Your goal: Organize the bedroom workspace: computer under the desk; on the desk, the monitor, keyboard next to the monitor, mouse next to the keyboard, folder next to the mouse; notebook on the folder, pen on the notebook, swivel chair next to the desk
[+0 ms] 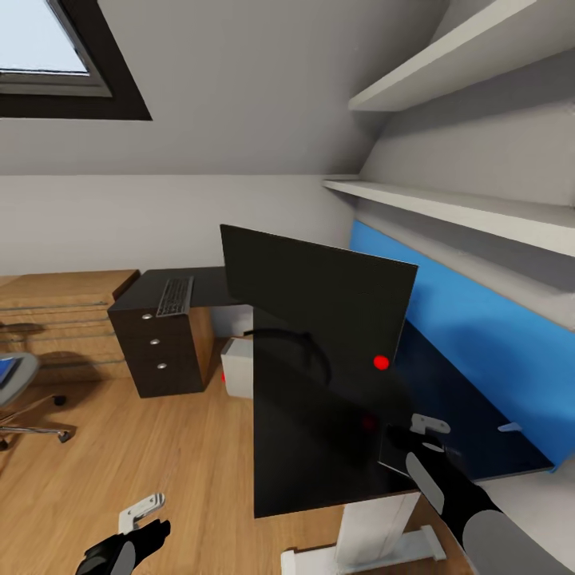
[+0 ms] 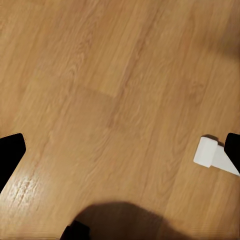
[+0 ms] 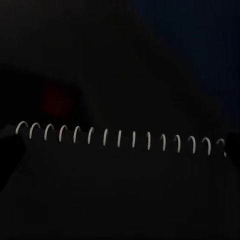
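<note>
Pale sloped walls with a dark-framed skylight point(image 1: 56, 72) and two plain white shelves point(image 1: 455, 212) high above the right gripper point(image 1: 426, 433); warm plank floor point(image 1: 184, 447) with visible grain beneath the left gripper point(image 1: 142, 523). Directly under the right gripper, the desk point(image 1: 479, 431): long glossy black top, bright blue back panel, white pedestal leg. Just beyond that gripper and standing on the desk, the monitor point(image 1: 319, 295): wide, thin, flat black, with a ring-shaped base. Far off past the left gripper, the swivel chair point(image 1: 17, 383) with chrome star legs, cut by the picture's edge. Beyond the monitor, a dark three-drawer unit point(image 1: 160, 347), with the slim, dark-keyed keyboard point(image 1: 175, 296) lying on top. Beside the unit, on the floor at the desk's far end, the computer point(image 1: 236, 374), a light grey box. Close before the right gripper point(image 3: 122, 150), a dark notebook point(image 3: 120, 195) with a pale wire spiral; clenched on it or not, cannot tell. Left gripper point(image 2: 120, 150) spread wide, holding nothing.
</note>
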{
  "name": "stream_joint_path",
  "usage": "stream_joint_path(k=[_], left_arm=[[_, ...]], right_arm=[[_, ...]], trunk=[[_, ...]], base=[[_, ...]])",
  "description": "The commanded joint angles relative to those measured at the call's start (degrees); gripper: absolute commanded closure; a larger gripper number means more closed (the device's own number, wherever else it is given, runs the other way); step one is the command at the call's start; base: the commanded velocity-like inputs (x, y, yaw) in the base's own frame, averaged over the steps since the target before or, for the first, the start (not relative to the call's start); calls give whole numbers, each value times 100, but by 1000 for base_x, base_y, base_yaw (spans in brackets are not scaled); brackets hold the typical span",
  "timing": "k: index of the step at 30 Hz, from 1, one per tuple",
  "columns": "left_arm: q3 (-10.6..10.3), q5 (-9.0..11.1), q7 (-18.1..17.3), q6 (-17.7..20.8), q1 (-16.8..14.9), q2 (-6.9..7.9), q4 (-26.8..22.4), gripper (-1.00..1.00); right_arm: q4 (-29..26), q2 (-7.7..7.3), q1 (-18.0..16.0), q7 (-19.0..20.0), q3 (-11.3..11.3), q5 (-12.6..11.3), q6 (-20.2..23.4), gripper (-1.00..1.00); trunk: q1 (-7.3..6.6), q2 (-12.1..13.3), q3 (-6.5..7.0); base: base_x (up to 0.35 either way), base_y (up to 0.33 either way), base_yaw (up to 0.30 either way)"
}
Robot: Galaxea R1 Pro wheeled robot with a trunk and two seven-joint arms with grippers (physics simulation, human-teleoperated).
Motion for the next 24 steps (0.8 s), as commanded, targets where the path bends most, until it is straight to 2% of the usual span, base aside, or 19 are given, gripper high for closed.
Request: stream_joint_path(k=[1,13,24], left_arm=[[-3,62,41,25,-2,1,-8,-100],[-3,62,39,-7,-2,1,-7,-100],[-3,62,34,-27,-2,0,-7,-100]], right_arm=[[46,-11,-1,-61,46,-71,30,-100],[45,-11,-1,-53,54,-71,22,-100],[45,-11,-1,-53,56,-71,21,-100]], trunk=[[-1,-4,-8],[-1,-4,-8],[-1,-4,-8]], base=[[-47,0,0],[-13,0,0],[-82,0,0]])
